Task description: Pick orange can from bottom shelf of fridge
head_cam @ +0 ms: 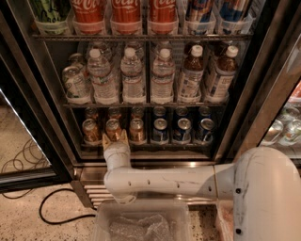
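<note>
Gripper (115, 138) sits at the front rail of the bottom shelf (155, 145), fingers spread and holding nothing, tips pointing into the fridge (188, 164). Target looks to be the middle orange can (113, 128), at 12 o'clock from the gripper, just behind the tips and not yet between them. It stands upright in the front row of the shelf's left half.

Step in hand, as I read it: final reach before the grasp. To do it well:
- Keep the fingers wide and go straight in, so one passes each side of the can.
- Gaps to the orange neighbours at 9 and 3 o'clock are narrow. Stay centred or a finger will nudge one over.
- Clear the rail, then close on the mid-body, not the rim.
- Pull straight back out. More cans stand behind at 12 o'clock, so don't overshoot.

Blue cans (181, 129) fill the shelf's right half, at 3 o'clock from the target, well clear of the reach.

Containers:
- Rack above, at 12 o'clock: water bottles (133, 75) on the left and centre, brown-drink bottles (192, 75) to the right, all upright.
- Top rack: clear trays hold cola cans (125, 14), w/ other cans either side.
- Floor, 6 o'clock from the gripper: a clear bin (101, 223) under the arm (164, 181), holding crumpled clear plastic (141, 228) and no cans that I can see.
</note>
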`<action>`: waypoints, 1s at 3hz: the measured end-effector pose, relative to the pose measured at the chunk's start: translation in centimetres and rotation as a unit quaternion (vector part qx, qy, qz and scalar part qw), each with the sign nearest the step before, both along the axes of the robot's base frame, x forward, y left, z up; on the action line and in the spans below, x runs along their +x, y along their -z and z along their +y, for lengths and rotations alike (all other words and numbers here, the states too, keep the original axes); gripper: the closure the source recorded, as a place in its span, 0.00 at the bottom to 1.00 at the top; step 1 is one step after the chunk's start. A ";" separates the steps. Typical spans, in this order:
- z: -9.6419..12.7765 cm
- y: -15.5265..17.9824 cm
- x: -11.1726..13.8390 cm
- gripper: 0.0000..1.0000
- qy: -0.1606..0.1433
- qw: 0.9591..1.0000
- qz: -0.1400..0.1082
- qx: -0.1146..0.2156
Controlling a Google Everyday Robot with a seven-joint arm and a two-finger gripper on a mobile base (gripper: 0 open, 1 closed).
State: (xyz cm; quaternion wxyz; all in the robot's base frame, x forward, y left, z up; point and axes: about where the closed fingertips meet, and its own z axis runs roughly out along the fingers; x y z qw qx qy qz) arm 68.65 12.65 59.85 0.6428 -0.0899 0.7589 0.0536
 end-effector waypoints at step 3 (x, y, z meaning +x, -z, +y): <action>1.0 -0.6 1.7 0.54 -0.003 1.000 -0.014 0.005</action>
